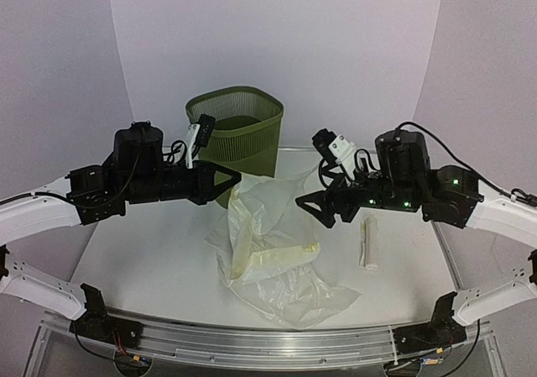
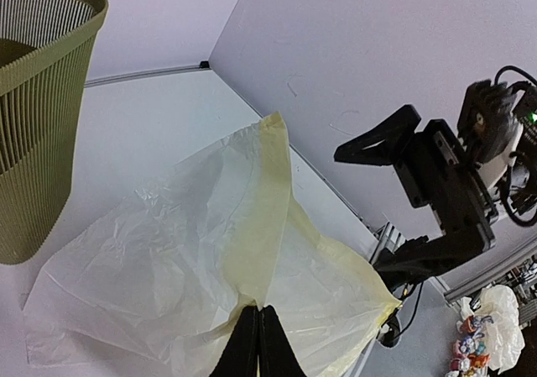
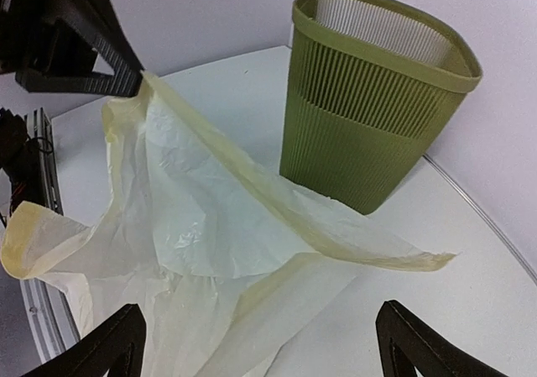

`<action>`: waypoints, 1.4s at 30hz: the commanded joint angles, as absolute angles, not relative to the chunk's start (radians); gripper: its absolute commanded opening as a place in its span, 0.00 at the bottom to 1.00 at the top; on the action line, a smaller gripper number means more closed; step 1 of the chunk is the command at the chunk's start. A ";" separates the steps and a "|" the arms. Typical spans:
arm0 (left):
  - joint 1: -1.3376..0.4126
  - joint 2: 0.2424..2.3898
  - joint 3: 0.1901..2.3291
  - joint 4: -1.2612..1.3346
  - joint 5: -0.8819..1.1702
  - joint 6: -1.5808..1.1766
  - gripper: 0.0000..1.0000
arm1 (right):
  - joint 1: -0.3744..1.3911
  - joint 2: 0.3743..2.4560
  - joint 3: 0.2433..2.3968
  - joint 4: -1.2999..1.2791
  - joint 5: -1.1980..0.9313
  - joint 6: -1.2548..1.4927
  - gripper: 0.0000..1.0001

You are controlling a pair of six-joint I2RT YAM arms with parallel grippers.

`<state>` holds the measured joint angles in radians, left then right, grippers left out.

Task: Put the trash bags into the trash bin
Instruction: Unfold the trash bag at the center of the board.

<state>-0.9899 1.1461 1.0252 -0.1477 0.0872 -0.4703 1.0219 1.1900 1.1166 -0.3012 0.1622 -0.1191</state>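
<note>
Left gripper (image 2: 258, 311) pinched shut on the trash bag (image 1: 268, 255) edge, one corner lifted; the rest trails toward the near side of the desk (image 1: 143, 259), between the arms. Right gripper (image 3: 258, 310) wide apart, holding nothing, bag just ahead. Trash bin (image 1: 239, 133) sits just behind left gripper, so left arm nearer. Count: one spread bag, one white roll (image 1: 367, 243), one bin.

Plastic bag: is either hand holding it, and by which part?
The left hand pinches the bag by its yellowish edge; the right hand is open, empty.
</note>
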 commanded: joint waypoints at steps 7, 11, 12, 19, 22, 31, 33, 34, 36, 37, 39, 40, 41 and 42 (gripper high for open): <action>-0.989 1.174 1.127 -0.124 0.085 -0.468 0.00 | 1.023 1.303 1.378 -0.621 0.327 0.444 0.94; -0.989 1.188 1.136 -0.135 0.068 -0.475 0.00 | 1.022 1.379 1.382 -0.714 0.306 0.560 0.92; -0.989 1.191 1.137 -0.138 0.064 -0.479 0.00 | 1.022 1.396 1.372 -0.716 0.295 0.586 0.92; -0.989 1.219 1.138 -0.178 -0.054 -0.530 0.00 | 1.022 1.533 1.349 -0.717 0.296 0.679 0.42; -0.990 1.235 1.144 -0.213 -0.124 -0.554 0.00 | 1.022 1.548 1.360 -0.718 0.335 0.656 0.14; -0.989 1.331 1.222 -0.413 -0.006 -0.533 1.00 | 1.023 1.564 1.437 -0.716 0.347 0.535 0.00; -0.989 1.354 1.226 -0.469 -0.009 -0.531 1.00 | 1.022 1.562 1.447 -0.715 0.334 0.516 0.00; -0.989 1.364 1.222 -0.506 -0.020 -0.521 1.00 | 1.022 1.560 1.450 -0.715 0.333 0.508 0.00; -0.990 1.389 1.222 -0.577 -0.077 -0.518 1.00 | 1.023 1.550 1.454 -0.715 0.322 0.485 0.00; -0.990 1.406 1.225 -0.615 -0.100 -0.524 1.00 | 1.022 1.545 1.455 -0.715 0.320 0.474 0.00; -0.989 1.424 1.224 -0.643 -0.084 -0.529 1.00 | 1.022 1.537 1.458 -0.714 0.319 0.449 0.00; -0.989 1.432 1.222 -0.629 -0.052 -0.518 1.00 | 1.023 1.535 1.460 -0.714 0.314 0.435 0.00; -0.990 1.442 1.236 -0.623 -0.019 -0.506 1.00 | 1.023 1.535 1.463 -0.713 0.303 0.419 0.00; -0.991 1.456 1.276 -0.667 -0.014 -0.509 1.00 | 1.023 1.537 1.467 -0.713 0.288 0.403 0.00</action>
